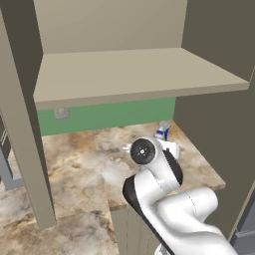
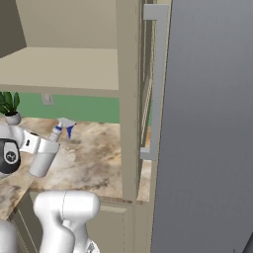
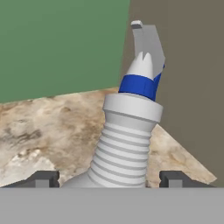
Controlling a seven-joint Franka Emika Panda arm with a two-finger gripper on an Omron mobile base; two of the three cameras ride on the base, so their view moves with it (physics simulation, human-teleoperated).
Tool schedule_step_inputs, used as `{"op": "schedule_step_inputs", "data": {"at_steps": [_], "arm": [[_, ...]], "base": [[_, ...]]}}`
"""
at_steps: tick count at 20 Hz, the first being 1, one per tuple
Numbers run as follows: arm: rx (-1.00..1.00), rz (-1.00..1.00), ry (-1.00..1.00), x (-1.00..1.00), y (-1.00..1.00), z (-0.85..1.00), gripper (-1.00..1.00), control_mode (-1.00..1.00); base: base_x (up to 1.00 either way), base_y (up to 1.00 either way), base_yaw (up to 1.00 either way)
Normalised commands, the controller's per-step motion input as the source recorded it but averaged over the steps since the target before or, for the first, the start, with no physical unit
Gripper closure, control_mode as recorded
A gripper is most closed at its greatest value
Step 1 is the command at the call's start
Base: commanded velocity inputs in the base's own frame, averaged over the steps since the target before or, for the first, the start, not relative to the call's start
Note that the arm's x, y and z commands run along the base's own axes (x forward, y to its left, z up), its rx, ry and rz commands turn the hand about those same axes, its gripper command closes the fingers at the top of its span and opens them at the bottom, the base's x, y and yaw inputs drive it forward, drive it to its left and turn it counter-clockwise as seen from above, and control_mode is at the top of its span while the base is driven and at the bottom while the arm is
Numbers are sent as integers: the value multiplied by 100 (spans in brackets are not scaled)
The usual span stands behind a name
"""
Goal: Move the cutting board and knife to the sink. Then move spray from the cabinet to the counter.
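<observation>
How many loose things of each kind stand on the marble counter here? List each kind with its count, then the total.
Spray bottle: 1
Potted plant: 1
Total: 2

Evenly bright, flat rendered light; soft shade under the shelf [image 1: 134,74]; sharp throughout, no glare or blur.
</observation>
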Motion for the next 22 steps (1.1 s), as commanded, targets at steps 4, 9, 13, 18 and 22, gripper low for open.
{"op": "schedule_step_inputs", "data": {"at_steps": [4, 9, 13, 18, 22], "arm": [[0, 2, -4, 11, -28, -27, 100, -100], [-4, 1, -14, 11, -14, -17, 100, -100], [-14, 0, -29, 1, -3, -18, 100, -100], [-3, 0, -4, 26, -36, -9, 100, -100], [0, 0, 5, 37, -47, -3, 100, -100]], "base": [[0, 0, 0], [0, 0, 0], [0, 0, 0], [0, 0, 0], [0, 0, 0]]}}
